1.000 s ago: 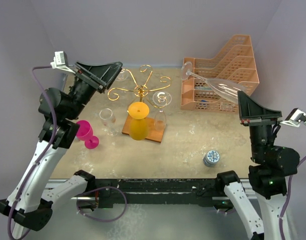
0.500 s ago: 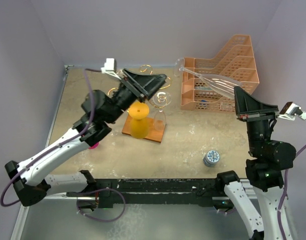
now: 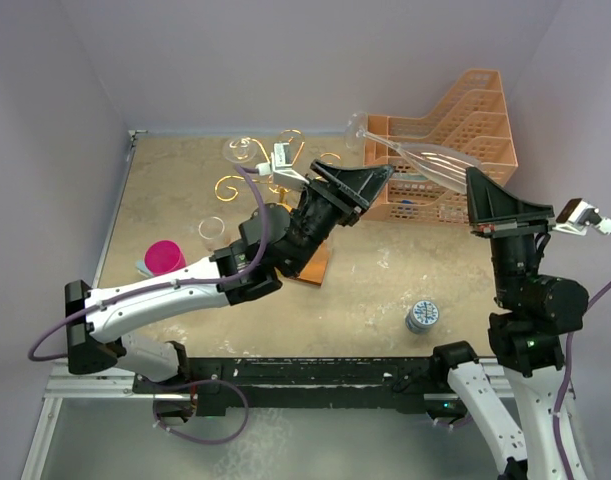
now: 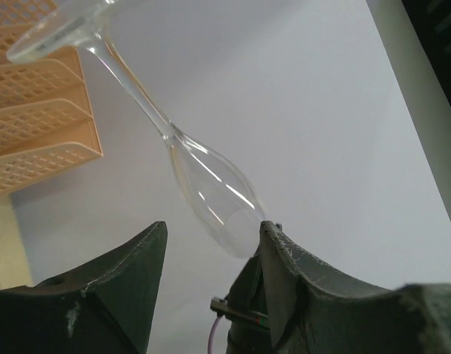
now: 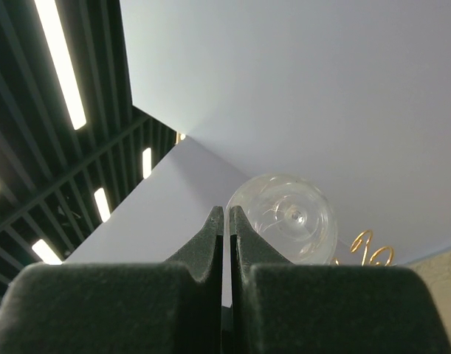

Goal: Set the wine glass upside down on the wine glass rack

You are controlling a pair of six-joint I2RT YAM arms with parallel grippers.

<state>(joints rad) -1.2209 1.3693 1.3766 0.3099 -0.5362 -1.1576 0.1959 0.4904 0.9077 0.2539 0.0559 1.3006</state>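
Observation:
A clear wine glass (image 3: 425,160) hangs in the air in front of the peach tray stack, foot up and to the left, bowl toward my right gripper (image 3: 477,192). That gripper is shut on the bowl's rim; the right wrist view looks down the glass (image 5: 291,217) past the closed fingers (image 5: 226,214). My left gripper (image 3: 383,173) is open just left of the glass. In the left wrist view the bowl (image 4: 210,188) lies beyond the gap, its rim beside the right finger (image 4: 277,251). The gold wire rack (image 3: 235,185) on its brown base (image 3: 315,268) is partly hidden by my left arm.
A peach lattice tray stack (image 3: 480,100) stands at the back right. Another clear glass (image 3: 243,150) is at the rack's far left arm and one (image 3: 213,230) stands left of the base. A pink cup (image 3: 165,257) is at the left, a small tin (image 3: 422,315) near the front right.
My left arm has swung from the left of the rack across it to the right, up beside the held glass. The right gripper and glass have shifted slightly left.

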